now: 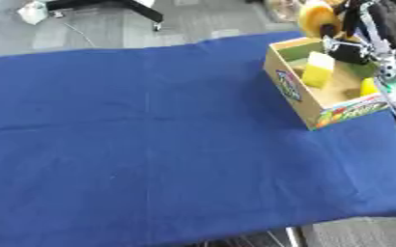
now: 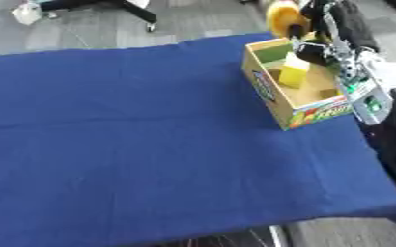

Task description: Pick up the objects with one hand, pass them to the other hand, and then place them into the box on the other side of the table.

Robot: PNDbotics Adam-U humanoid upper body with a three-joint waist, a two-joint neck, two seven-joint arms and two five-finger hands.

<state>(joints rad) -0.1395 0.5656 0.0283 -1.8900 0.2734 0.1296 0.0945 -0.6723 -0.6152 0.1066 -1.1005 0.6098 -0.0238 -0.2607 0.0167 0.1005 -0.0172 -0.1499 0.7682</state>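
Over at two o'clock on the blue-covered table (image 1: 150, 159) stands the open cardboard box (image 1: 299, 96), a pale yellow block (image 1: 319, 70) leaning inside it. The right robot hand (image 1: 346, 48) hangs above the box's far end with its fingers curled round a round yellow-orange object (image 1: 316, 18). The left robot hand is out of sight.

box (image 1: 321, 107) print unreadable
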